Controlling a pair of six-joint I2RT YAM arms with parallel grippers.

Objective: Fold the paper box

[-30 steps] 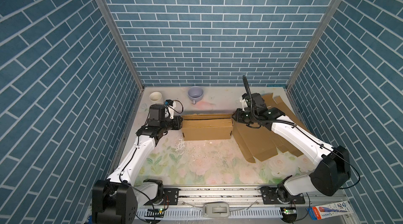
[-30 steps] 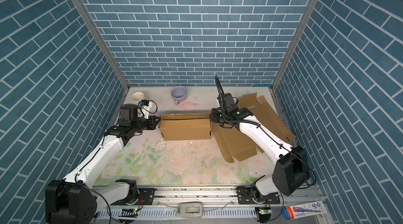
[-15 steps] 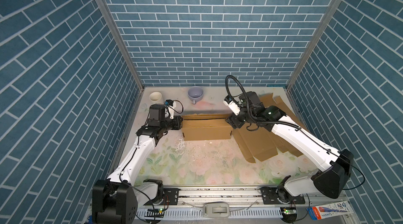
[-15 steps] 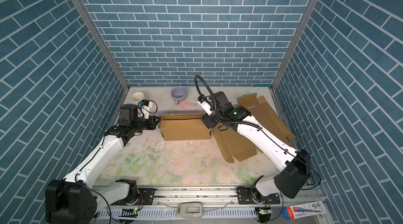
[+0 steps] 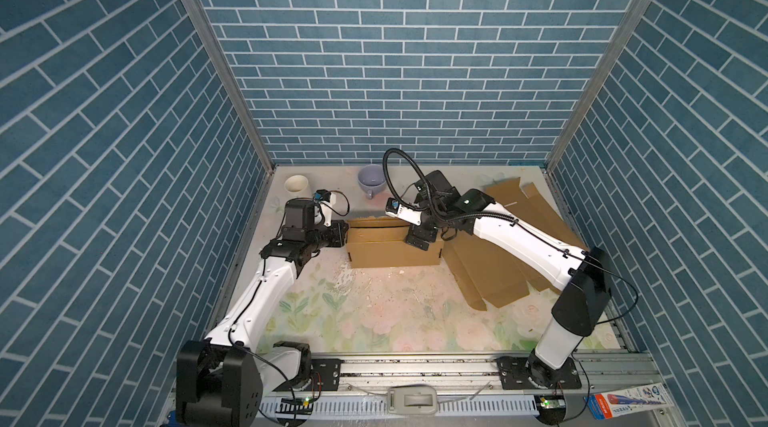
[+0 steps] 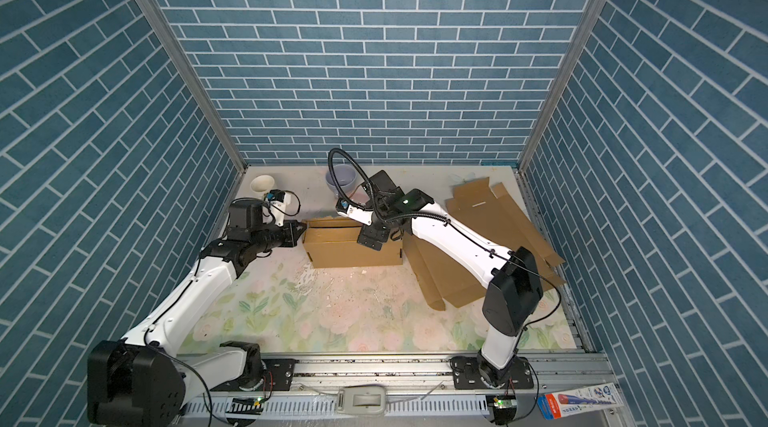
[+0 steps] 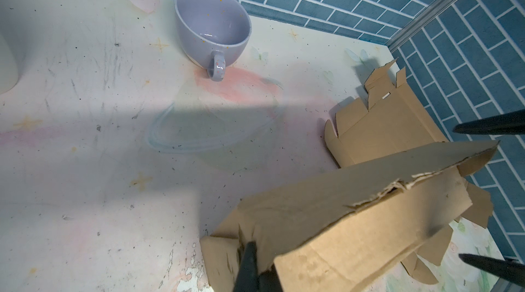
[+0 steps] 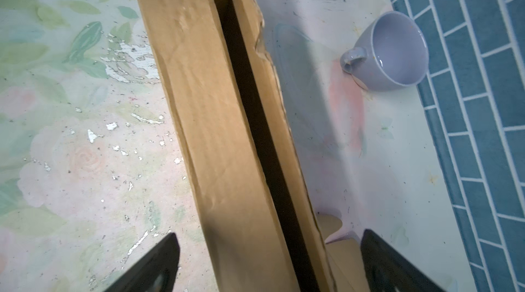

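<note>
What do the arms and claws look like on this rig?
The left arm and right arm have white shells with black joints and black bases. The left claw and right claw have black, tapered fingers. A black ribbed cable hose arcs off the right wrist, near a green light.

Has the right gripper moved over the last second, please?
Yes. In a top view the right gripper has shifted left, from the brown cardboard box's right end to above its top, closer to the lilac mug.
</note>
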